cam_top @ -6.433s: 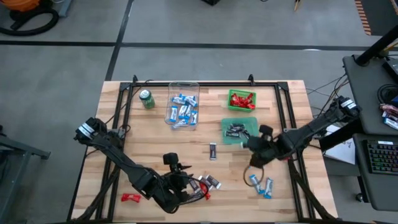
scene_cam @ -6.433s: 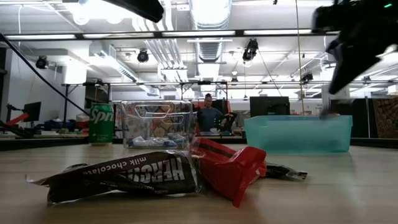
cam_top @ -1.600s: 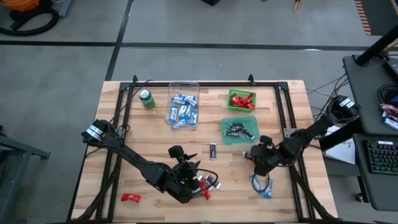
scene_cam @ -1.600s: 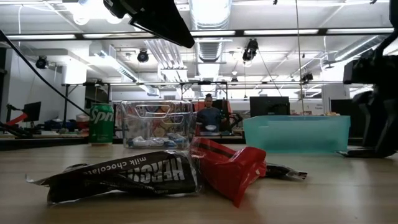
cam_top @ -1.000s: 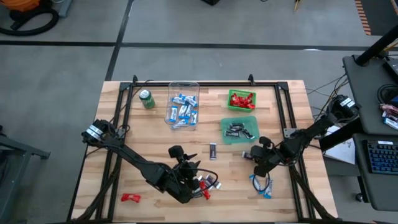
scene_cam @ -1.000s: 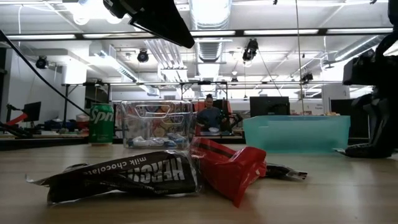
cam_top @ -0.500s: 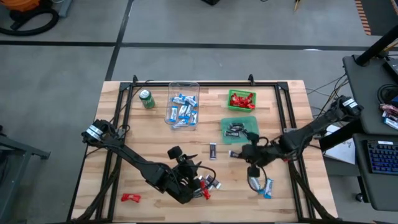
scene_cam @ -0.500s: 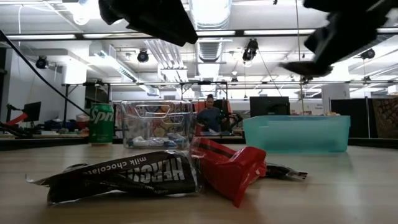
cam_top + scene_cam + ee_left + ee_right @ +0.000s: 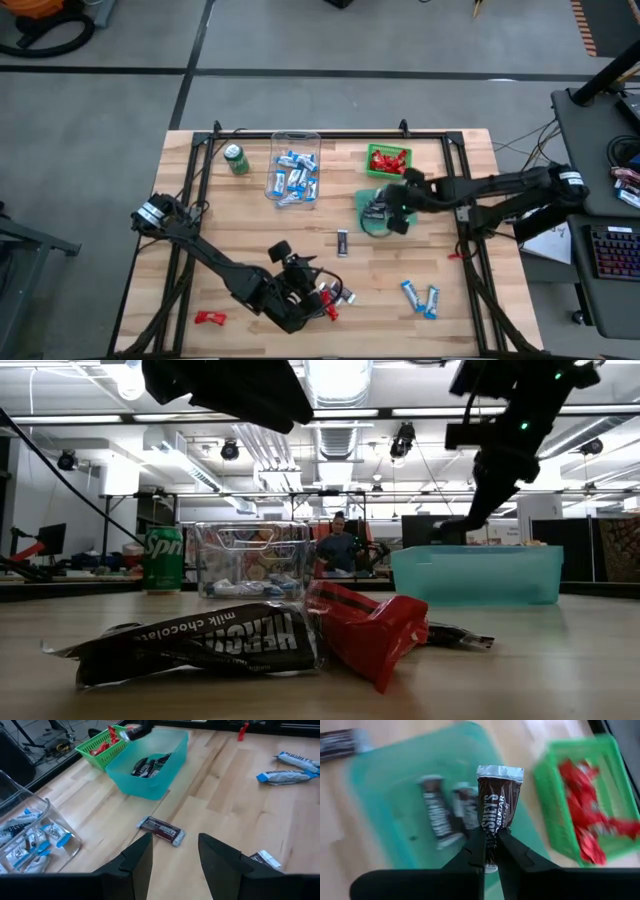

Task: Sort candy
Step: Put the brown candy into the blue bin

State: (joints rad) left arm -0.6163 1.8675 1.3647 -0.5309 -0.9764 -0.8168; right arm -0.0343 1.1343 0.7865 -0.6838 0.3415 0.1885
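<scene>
Right wrist view, right end effector (image 9: 490, 851) clenching candy bar (image 9: 497, 803), above teal bin (image 9: 385, 800)

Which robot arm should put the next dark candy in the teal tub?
The right gripper: it already pinches a dark candy bar right above the teal tub. The left gripper is open, farther off.

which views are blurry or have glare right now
Right wrist view: the teal bin and green basket are blur-smeared, while the gripped dark candy bar stays sharp. Low view: ceiling lights glare white; the near wrappers look slightly soft. High view: evenly lit.
</scene>
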